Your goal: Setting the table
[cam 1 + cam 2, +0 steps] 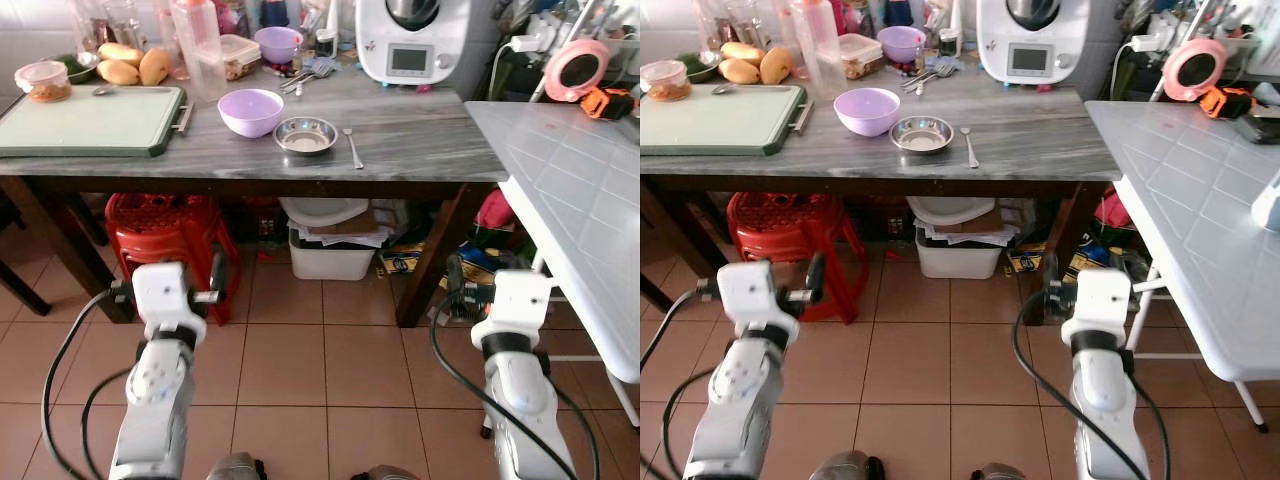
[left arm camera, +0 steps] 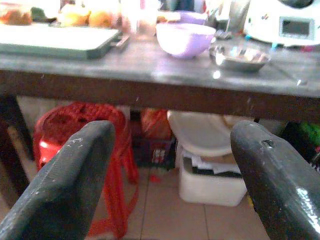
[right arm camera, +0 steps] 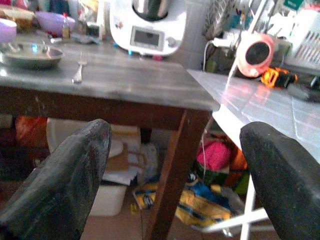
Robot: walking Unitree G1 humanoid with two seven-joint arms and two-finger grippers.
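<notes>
A lilac bowl [image 1: 250,111], a small steel bowl [image 1: 306,135] and a fork [image 1: 352,147] sit side by side near the front of the grey marble table [image 1: 420,140]. A second lilac bowl [image 1: 278,43] and loose cutlery [image 1: 308,76] lie further back. Both arms are held low over the tiled floor, short of the table's front edge. My left gripper [image 2: 170,170] is open with nothing between its fingers and points under the table toward the bowls. The right gripper [image 3: 172,170] is also open and empty, facing the table's right leg [image 3: 172,160].
A green-edged cutting board [image 1: 90,120], mangoes [image 1: 130,65] and a white kitchen machine [image 1: 410,40] share the tabletop. A red stool [image 1: 165,230] and white bin [image 1: 330,255] stand beneath it. A white folding table [image 1: 580,180] juts in on the right.
</notes>
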